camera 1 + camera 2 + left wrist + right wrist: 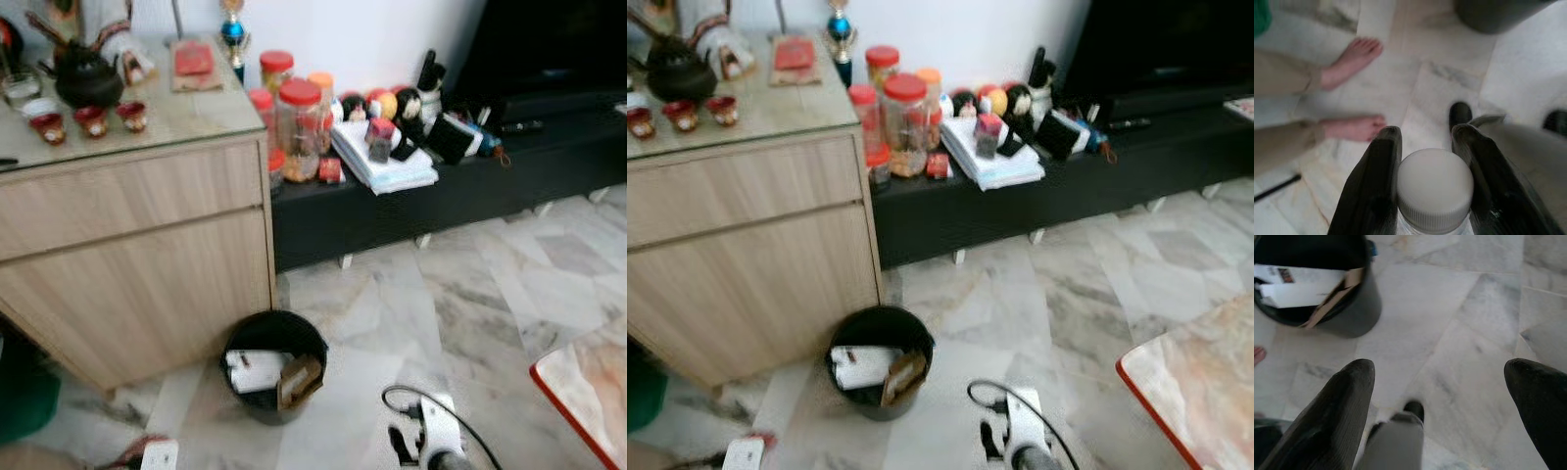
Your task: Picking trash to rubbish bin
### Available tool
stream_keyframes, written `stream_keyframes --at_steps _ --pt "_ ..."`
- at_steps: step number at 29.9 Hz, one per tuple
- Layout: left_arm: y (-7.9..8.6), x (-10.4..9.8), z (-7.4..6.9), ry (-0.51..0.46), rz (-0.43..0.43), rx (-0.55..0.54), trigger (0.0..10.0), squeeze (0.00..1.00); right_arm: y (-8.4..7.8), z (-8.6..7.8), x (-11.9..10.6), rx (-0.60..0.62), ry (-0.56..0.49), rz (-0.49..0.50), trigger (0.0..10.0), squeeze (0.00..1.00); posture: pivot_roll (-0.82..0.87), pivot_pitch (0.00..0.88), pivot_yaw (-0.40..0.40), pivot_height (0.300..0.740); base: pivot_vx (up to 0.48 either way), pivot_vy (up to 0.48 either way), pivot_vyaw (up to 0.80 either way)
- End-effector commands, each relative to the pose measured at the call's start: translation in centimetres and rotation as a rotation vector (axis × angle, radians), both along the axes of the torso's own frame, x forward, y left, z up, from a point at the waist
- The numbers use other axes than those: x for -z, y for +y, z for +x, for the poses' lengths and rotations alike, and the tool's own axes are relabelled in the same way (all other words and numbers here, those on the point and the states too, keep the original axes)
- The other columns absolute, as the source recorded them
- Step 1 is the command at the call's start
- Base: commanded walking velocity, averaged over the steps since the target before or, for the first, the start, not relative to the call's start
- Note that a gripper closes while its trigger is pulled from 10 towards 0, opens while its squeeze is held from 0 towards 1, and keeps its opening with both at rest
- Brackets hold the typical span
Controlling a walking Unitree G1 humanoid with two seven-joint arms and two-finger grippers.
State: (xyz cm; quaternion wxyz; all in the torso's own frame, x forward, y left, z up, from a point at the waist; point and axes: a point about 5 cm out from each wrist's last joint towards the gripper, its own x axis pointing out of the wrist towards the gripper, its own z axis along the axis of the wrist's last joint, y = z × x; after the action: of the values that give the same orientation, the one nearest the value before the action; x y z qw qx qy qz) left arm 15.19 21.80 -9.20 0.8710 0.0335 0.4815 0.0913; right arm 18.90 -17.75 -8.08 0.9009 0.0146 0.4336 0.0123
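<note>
We hold a bottle (1434, 188) in our left end effector (1425, 196), its two black fingers (1371, 191) pressed against either side just below the white cap. Our right end effector (1442, 396) hangs over the marble floor (470, 294) with its fingers spread wide and nothing between them. The black rubbish bin (274, 364) stands on the floor just beside the corner of a wooden cabinet (137, 264), ahead of us and a little to our left; inside it lie a white box and a piece of brown cardboard (299, 380). On the cabinet's tabletop (186, 108) we see a dark teapot (86, 76) and small red cups (90, 119). Jars with red lids (299, 127) crowd a low black shelf (411, 201) beyond. A person's bare feet (1354, 56) rest on the floor near our left arm.
</note>
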Motion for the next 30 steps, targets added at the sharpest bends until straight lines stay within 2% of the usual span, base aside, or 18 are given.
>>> stream_keyframes --at_steps 1,16,21,30 --pt "-0.65 0.19 -0.15 0.009 -0.015 0.005 10.0 0.00 -0.88 -0.19 0.00 0.016 0.003 -0.019 10.0 0.00 0.01 0.073 -0.045 0.740 0.315 0.000 0.00" --pt "-0.69 0.21 -0.18 0.010 -0.017 0.006 10.0 0.00 -0.77 -0.15 -0.01 -0.014 0.007 -0.032 10.0 0.00 0.01 0.074 -0.045 0.740 0.314 0.000 0.00" --pt "-0.70 0.21 -0.16 0.010 -0.018 0.006 10.0 0.00 -0.68 -0.22 0.04 -0.012 0.011 -0.029 10.0 0.00 0.01 0.074 -0.045 0.740 0.315 0.000 0.58" --pt "-0.68 0.17 -0.07 0.010 -0.017 0.009 10.0 0.00 -0.67 -0.10 -0.02 0.008 0.001 -0.019 10.0 0.00 0.02 0.076 -0.043 0.740 0.315 0.000 0.00"
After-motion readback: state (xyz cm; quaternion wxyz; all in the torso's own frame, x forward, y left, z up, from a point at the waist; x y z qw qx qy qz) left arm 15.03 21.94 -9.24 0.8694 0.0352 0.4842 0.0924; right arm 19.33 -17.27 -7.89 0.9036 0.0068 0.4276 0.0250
